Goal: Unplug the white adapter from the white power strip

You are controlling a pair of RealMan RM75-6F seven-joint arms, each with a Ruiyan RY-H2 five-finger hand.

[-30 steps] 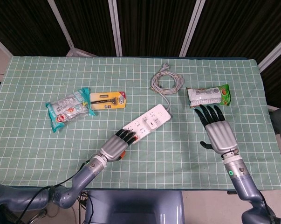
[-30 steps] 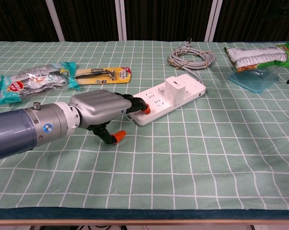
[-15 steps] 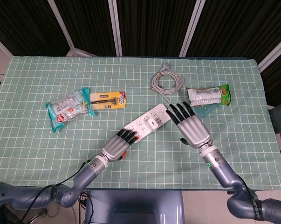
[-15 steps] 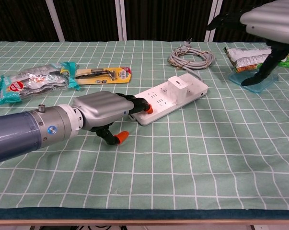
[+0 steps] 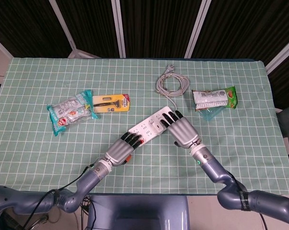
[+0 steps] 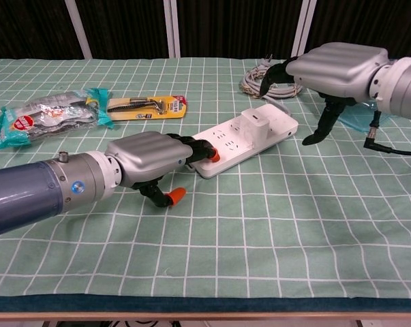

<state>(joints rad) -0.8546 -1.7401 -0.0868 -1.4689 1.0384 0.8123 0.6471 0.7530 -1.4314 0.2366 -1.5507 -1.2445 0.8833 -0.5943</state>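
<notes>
While our left hand pins the near end of the white power strip with its fingertips pressed on top, our right hand hovers over the far end, fingers spread and holding nothing. We're in the reach-in step: the strip is braced, the grab hasn't happened. The white adapter stands upright in the strip near its far end, in plain sight in the chest view; from the head view our right hand leaves most of it in sight. We can't tell from either view whether a fingertip is already touching it.

Next, we judge, the right hand needs to come down and close thumb and fingers on the adapter's sides, then pull straight up while the left keeps pressing so the strip doesn't lift along with it.

Compared with half a second ago, the right hand has swung in from beside the strip to directly over it, and a second ago it was well off to the right near the snack packet. The left hand has barely moved.
</notes>
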